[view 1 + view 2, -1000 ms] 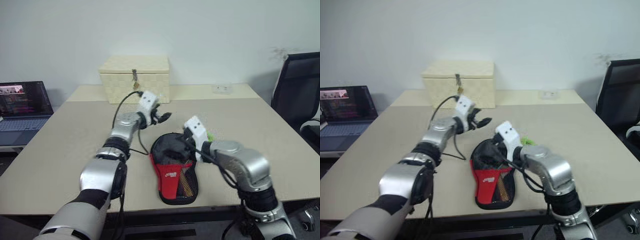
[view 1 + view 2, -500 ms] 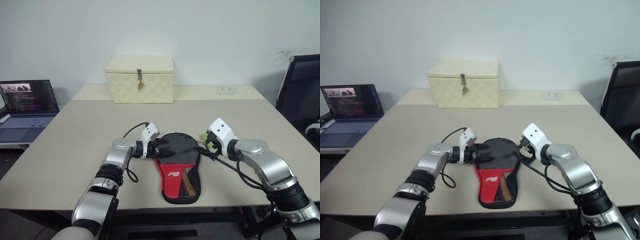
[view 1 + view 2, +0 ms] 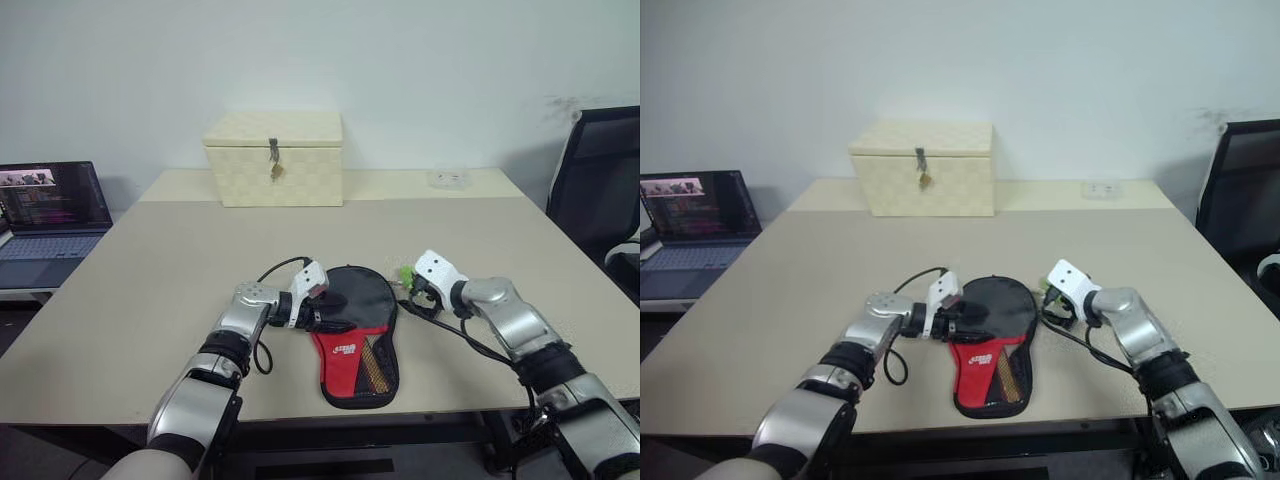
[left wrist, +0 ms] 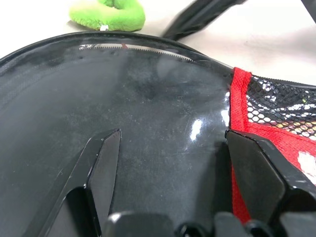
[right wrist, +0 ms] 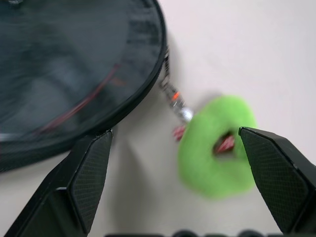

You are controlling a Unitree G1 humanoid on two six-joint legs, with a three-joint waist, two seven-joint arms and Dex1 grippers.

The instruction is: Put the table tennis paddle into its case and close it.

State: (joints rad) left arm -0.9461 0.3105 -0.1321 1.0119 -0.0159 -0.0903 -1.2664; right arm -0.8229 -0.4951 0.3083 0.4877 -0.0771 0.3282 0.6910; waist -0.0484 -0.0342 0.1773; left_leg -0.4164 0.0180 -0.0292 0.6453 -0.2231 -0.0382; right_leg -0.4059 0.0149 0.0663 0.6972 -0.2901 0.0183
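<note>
From the head views, both arms have come down from above the table (image 3: 150, 260) since a second ago: the left gripper (image 3: 335, 322) now lies at the case's (image 3: 355, 340) nine o'clock edge and the right gripper (image 3: 410, 295) near its two o'clock, so zipping looks about to begin. The left wrist view shows its fingers (image 4: 101, 163) spread apart over the paddle (image 4: 148, 123), which sits inside the open case. The right wrist view shows wide-open fingers (image 5: 86, 168) bracketing the green ring (image 5: 217, 148), not yet pinched.
</note>
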